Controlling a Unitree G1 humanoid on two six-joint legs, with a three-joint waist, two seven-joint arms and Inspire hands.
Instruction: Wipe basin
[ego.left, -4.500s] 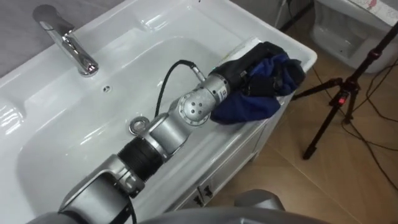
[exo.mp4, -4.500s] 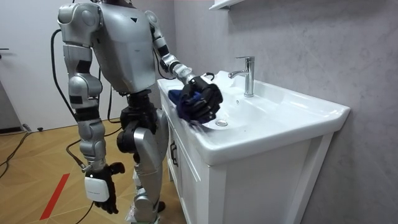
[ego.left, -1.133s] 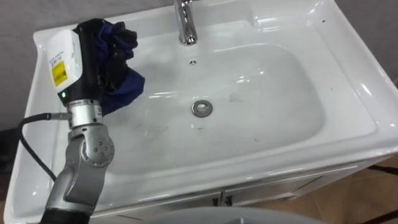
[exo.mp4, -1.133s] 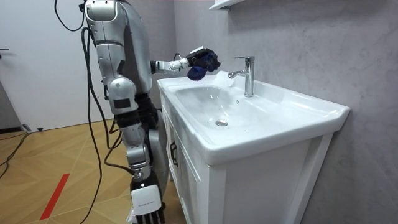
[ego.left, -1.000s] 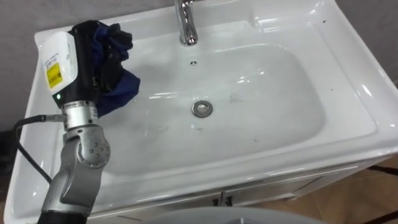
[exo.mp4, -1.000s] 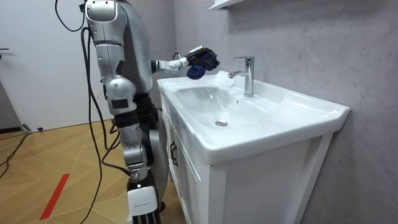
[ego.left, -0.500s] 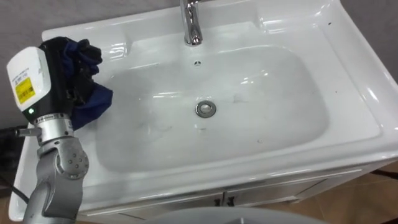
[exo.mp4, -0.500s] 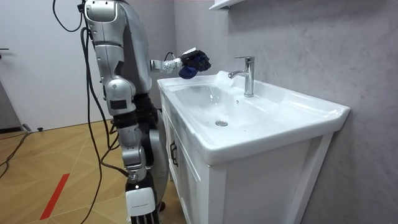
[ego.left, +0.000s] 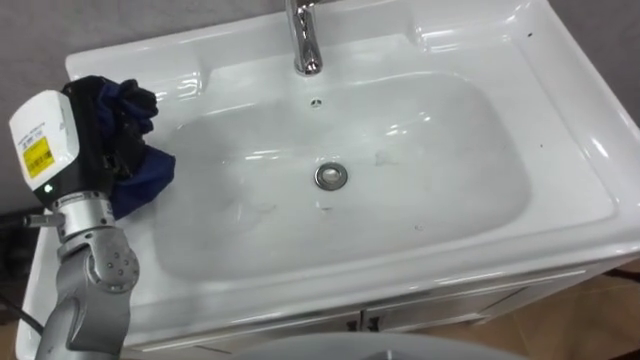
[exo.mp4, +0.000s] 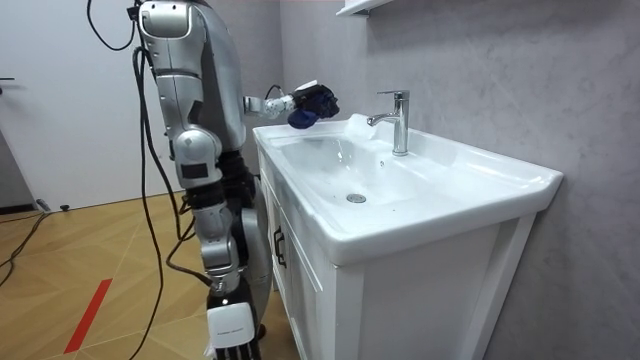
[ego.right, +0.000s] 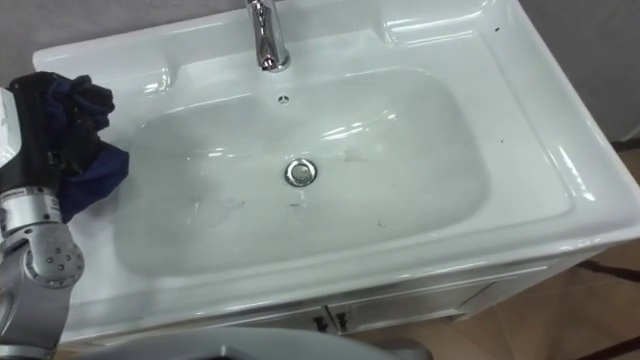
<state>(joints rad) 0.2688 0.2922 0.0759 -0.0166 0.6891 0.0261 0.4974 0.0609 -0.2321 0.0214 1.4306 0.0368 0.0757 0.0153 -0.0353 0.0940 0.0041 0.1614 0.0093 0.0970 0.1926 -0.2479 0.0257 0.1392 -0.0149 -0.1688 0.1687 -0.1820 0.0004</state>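
Note:
The white basin (ego.left: 565, 90) lies below me, with a chrome tap (ego.left: 304, 40) at the back and a round drain (ego.left: 331, 177) in the bowl. My left hand (ego.left: 98, 130) is shut on a crumpled dark blue cloth (ego.left: 143, 172) and holds it over the basin's left rim. In the room view the left hand (exo.mp4: 307, 99) is raised a little above the rim's end, with the cloth (exo.mp4: 299, 119) hanging beneath it. I stand at that end of the cabinet, and my right hand (exo.mp4: 228, 330) hangs low beside my leg.
The basin sits on a white cabinet (exo.mp4: 330, 300) against a grey wall (exo.mp4: 500, 60). A dark handle (exo.mp4: 277, 246) shows on the cabinet front. Wooden floor (exo.mp4: 90, 270) spreads out behind me, with a red strip (exo.mp4: 88, 312) on it.
My left hand has carried the cloth leftward, from over the basin's front right rim to over the left rim. Over the last half second it has hardly moved.

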